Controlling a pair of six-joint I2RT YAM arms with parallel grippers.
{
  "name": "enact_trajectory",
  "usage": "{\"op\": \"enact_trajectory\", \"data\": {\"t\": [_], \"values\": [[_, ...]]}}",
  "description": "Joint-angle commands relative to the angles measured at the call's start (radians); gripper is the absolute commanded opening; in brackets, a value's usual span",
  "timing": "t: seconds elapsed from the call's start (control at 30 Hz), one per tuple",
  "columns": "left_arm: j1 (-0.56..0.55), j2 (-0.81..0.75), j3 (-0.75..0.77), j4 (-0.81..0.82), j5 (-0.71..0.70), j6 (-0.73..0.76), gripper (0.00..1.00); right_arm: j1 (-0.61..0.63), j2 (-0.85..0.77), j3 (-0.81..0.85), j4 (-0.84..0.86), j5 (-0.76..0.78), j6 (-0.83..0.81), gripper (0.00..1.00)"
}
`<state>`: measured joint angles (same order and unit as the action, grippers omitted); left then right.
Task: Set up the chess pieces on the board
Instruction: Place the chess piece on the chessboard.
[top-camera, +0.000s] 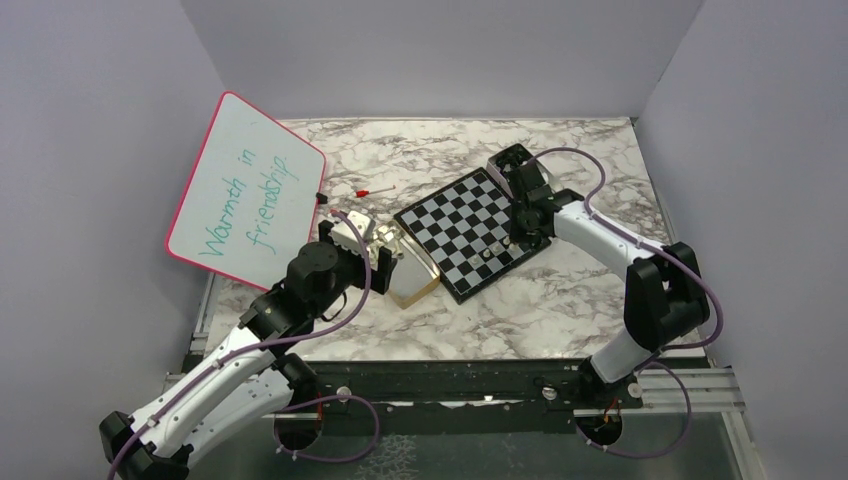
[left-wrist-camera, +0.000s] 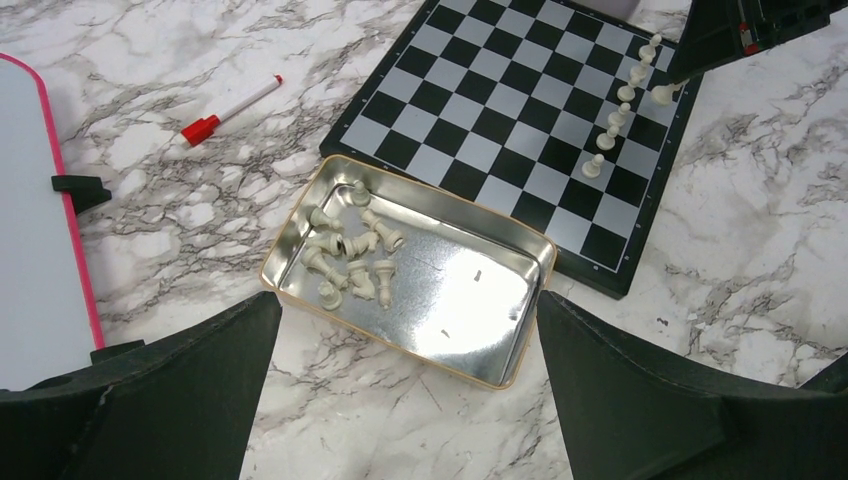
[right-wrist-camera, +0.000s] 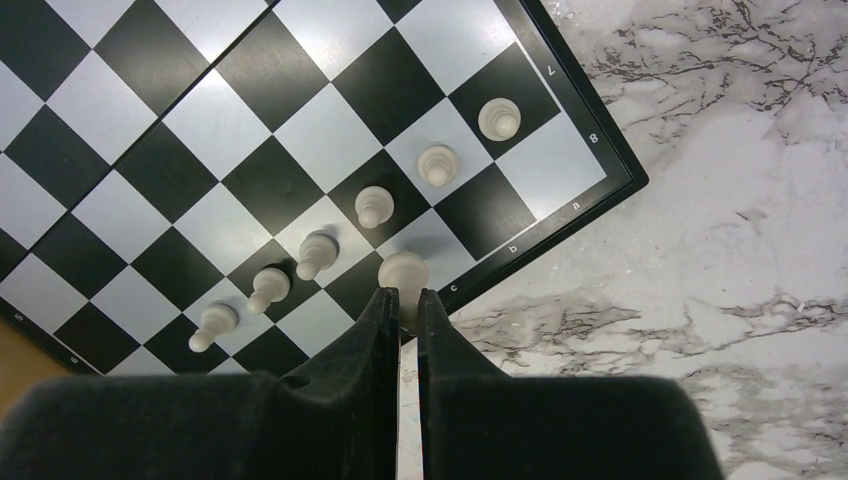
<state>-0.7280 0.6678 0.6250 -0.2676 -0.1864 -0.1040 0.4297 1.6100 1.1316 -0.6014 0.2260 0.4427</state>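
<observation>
The black-and-white board (top-camera: 470, 232) lies tilted mid-table and also shows in the left wrist view (left-wrist-camera: 505, 110) and the right wrist view (right-wrist-camera: 250, 180). Several pale pawns (right-wrist-camera: 375, 206) stand in a diagonal row near its right edge. My right gripper (right-wrist-camera: 402, 300) is shut on a pale chess piece (right-wrist-camera: 404, 271), holding it over the edge row next to the "c" mark. My left gripper (left-wrist-camera: 410, 400) is open and empty above the marble, just in front of an open metal tin (left-wrist-camera: 470, 300) that holds several loose pale pieces (left-wrist-camera: 345, 250). Black pieces show in a box at the board's back corner.
A pink-framed whiteboard (top-camera: 245, 195) leans at the back left. A red-capped marker (left-wrist-camera: 232, 108) lies on the marble between it and the board. The tin sits against the board's near-left corner. Grey walls close in the table on three sides.
</observation>
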Motion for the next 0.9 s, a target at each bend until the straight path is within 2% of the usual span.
{"op": "enact_trajectory", "data": {"t": [0.0, 0.87], "values": [[-0.002, -0.021, -0.008, 0.014, -0.026, 0.006, 0.99, -0.008, 0.028, 0.041, -0.048, 0.030, -0.015, 0.12], [-0.001, -0.011, -0.007, 0.010, -0.031, 0.010, 0.99, -0.008, 0.110, 0.074, -0.078, 0.033, -0.046, 0.13]]}}
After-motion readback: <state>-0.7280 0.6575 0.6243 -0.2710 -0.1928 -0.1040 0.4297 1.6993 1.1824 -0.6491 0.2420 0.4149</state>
